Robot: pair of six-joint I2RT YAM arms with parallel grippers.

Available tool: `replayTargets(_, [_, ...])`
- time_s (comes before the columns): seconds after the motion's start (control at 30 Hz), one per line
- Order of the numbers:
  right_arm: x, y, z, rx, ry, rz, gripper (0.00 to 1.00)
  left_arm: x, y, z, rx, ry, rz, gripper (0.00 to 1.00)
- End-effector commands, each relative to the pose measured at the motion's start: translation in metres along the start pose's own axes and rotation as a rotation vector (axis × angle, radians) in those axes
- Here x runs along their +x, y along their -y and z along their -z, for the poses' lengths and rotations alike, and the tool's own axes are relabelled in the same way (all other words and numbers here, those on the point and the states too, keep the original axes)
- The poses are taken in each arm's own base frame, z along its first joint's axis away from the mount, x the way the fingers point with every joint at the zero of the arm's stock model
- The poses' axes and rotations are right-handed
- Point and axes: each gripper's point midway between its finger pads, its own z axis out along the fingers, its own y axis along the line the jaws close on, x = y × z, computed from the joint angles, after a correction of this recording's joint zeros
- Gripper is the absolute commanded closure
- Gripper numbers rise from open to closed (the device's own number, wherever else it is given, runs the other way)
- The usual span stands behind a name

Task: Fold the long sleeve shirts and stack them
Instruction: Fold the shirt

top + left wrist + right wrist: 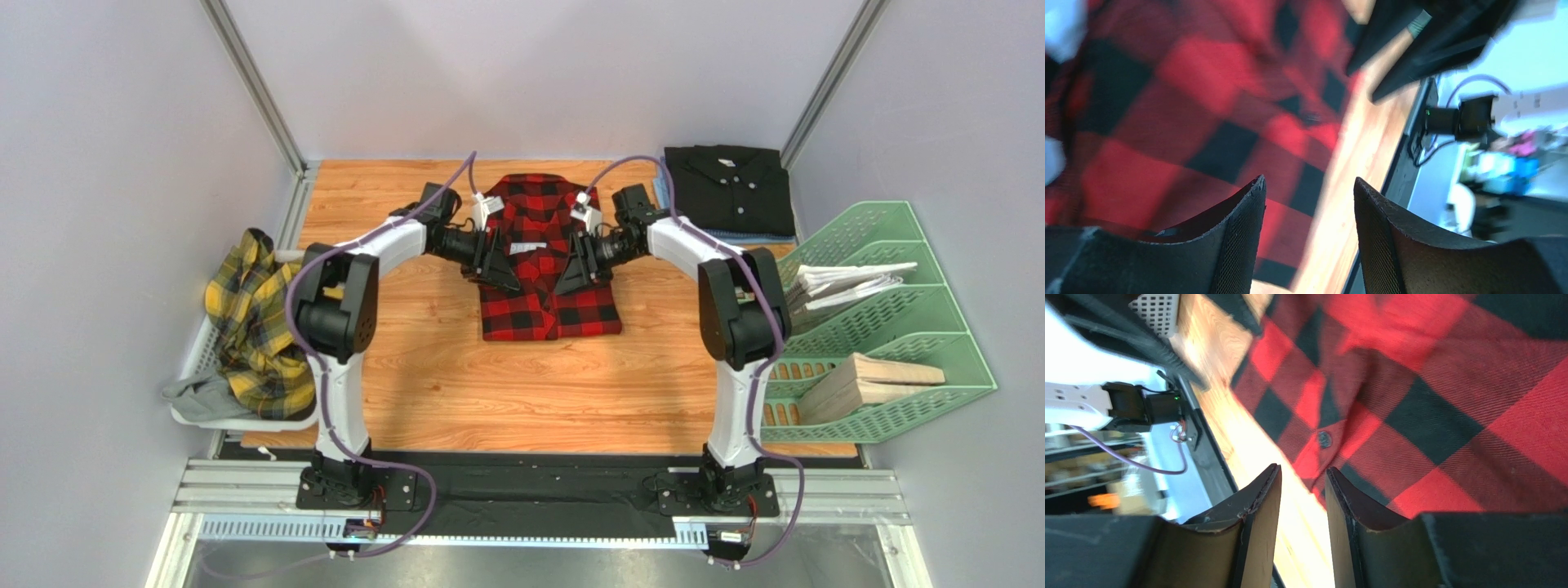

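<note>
Seemingly, red check shirt (543,306) between grippers (493,265) (581,265)

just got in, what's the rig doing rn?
Both arms are over the red-and-black check shirt mid-table, grippers near its middle, either side of the button line, both open and holding nothing. The black shirt sits folded at the far right corner. The yellow plaid shirt lies crumpled in the left tray.
</note>
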Motion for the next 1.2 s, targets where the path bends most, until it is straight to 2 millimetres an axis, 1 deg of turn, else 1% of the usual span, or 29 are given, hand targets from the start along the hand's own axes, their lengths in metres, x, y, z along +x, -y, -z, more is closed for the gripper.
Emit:
replayTargets(0.0, [0.011,0.026,-0.021,-0.063,-0.027,-0.127,0.62,-0.024,-0.043,-0.005,-0.055,0.037,0.122,0.4])
replayTargets(0.07, [0.018,0.036,-0.028,-0.051,-0.045,-0.144,0.62,-0.034,-0.058,-0.001,-0.133,0.02,0.05,0.4])
replayTargets(0.1, [0.024,0.046,-0.034,-0.033,-0.061,-0.163,0.62,-0.038,-0.069,0.003,-0.204,0.022,0.022,0.4])
replayTargets(0.13, [0.026,0.049,-0.036,-0.029,-0.067,-0.17,0.62,-0.042,-0.072,0.007,-0.236,0.028,-0.009,0.39])
replayTargets(0.17, [0.028,0.053,-0.038,-0.024,-0.072,-0.176,0.62,-0.049,-0.067,0.016,-0.272,0.042,-0.055,0.38])
replayTargets(0.23, [0.026,0.052,-0.037,-0.025,-0.069,-0.179,0.61,-0.053,-0.078,0.032,-0.36,0.076,-0.093,0.37])
replayTargets(0.27, [0.022,0.046,-0.036,-0.036,-0.061,-0.19,0.6,-0.059,-0.061,0.04,-0.317,0.111,-0.104,0.37])
replayTargets(0.3, [0.015,0.033,-0.029,-0.06,-0.043,-0.17,0.6,-0.059,-0.047,0.044,-0.247,0.136,-0.063,0.37])
replayTargets(0.33, [0.012,0.025,-0.025,-0.074,-0.034,-0.168,0.59,-0.052,-0.04,0.047,-0.173,0.155,-0.035,0.37])
replayTargets(0.37, [0.006,0.015,-0.019,-0.09,-0.013,-0.163,0.56,-0.05,-0.002,0.053,-0.041,0.164,-0.051,0.37])
replayTargets(0.4, [0.004,0.003,-0.014,-0.125,-0.001,-0.152,0.54,-0.043,0.015,0.053,0.023,0.156,-0.022,0.35])
replayTargets(0.43, [0.005,-0.014,-0.003,-0.14,0.019,-0.138,0.51,-0.026,0.04,0.049,0.079,0.133,-0.033,0.31])
replayTargets(0.47, [0.004,-0.024,0.001,-0.166,0.035,-0.123,0.48,-0.013,0.058,0.046,0.142,0.107,-0.03,0.29])
replayTargets(0.5, [0.006,-0.032,0.005,-0.182,0.04,-0.143,0.46,-0.001,0.07,0.042,0.169,0.084,-0.026,0.27])
replayTargets(0.53, [0.005,-0.045,0.014,-0.198,0.06,-0.114,0.45,0.023,0.085,0.031,0.204,0.032,-0.006,0.26])
replayTargets(0.57, [0.021,-0.045,0.012,-0.206,0.039,-0.144,0.45,0.034,0.091,0.026,0.217,0.006,0.002,0.26])
replayTargets(0.6, [0.026,-0.046,0.013,-0.21,0.033,-0.153,0.44,0.049,0.099,0.015,0.238,-0.036,0.008,0.25])
replayTargets(0.63, [0.032,-0.044,0.012,-0.213,0.022,-0.167,0.44,0.064,0.096,0.007,0.249,-0.065,0.049,0.26])
replayTargets(0.67, [0.041,-0.039,0.008,-0.21,0.006,-0.193,0.44,0.072,0.098,0.001,0.261,-0.087,0.064,0.26])
replayTargets(0.7, [0.044,-0.036,0.006,-0.211,-0.002,-0.205,0.44,0.078,0.099,-0.006,0.272,-0.106,0.093,0.26])
replayTargets(0.73, [0.047,-0.033,0.003,-0.21,-0.012,-0.214,0.44,0.084,0.095,-0.018,0.286,-0.114,0.091,0.26])
replayTargets(0.77, [0.051,-0.023,-0.004,-0.204,-0.028,-0.241,0.45,0.085,0.089,-0.025,0.261,-0.115,0.137,0.26])
replayTargets(0.8, [0.054,-0.018,-0.007,-0.199,-0.035,-0.254,0.46,0.086,0.081,-0.03,0.242,-0.114,0.161,0.26])
replayTargets(0.83, [0.058,-0.011,-0.01,-0.195,-0.044,-0.262,0.46,0.088,0.065,-0.04,0.236,-0.121,0.19,0.26])
replayTargets(0.87, [0.065,0.0,-0.018,-0.191,-0.063,-0.29,0.47,0.088,0.052,-0.045,0.2,-0.122,0.192,0.26])
replayTargets(0.93, [0.072,0.018,-0.023,-0.172,-0.071,-0.314,0.47,0.092,0.02,-0.051,0.132,-0.139,0.253,0.26])
replayTargets(1.03, [0.079,0.038,-0.034,-0.158,-0.093,-0.357,0.48,0.095,-0.021,-0.048,0.065,-0.136,0.354,0.27])
replayTargets(1.1, [0.082,0.041,-0.038,-0.163,-0.099,-0.39,0.48,0.096,-0.031,-0.04,0.071,-0.128,0.423,0.27])
replayTargets(1.17, [0.08,0.04,-0.039,-0.166,-0.079,-0.405,0.48,0.103,-0.032,-0.032,0.073,-0.137,0.44,0.27])
